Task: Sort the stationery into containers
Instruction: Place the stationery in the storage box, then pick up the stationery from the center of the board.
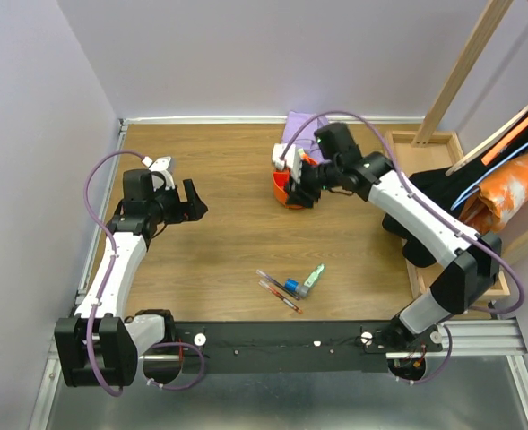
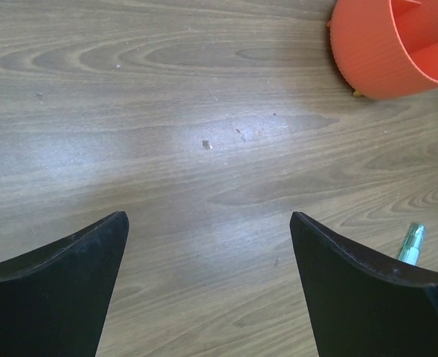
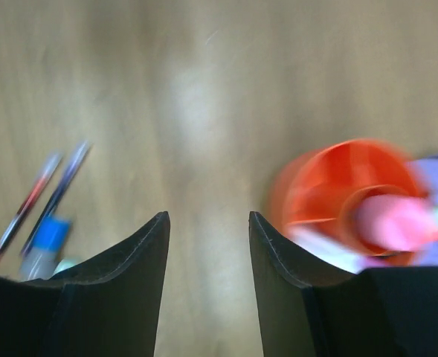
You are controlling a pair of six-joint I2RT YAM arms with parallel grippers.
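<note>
Left claw (image 2: 207,217) and right claw (image 3: 207,216) gape empty; pens (image 1: 279,296) on the bench (image 1: 219,179) look light, stiff, slick: pinch mid-barrel

Soft, even overhead light fills the top view, sharp edge to edge, with faint shadows on the wooden table (image 1: 228,179). In the left wrist view a pale glare patch washes the grain. Heavy motion blur smears the right wrist view, leaving the orange cup (image 3: 330,178) and pens (image 3: 55,195) as streaks.
</note>
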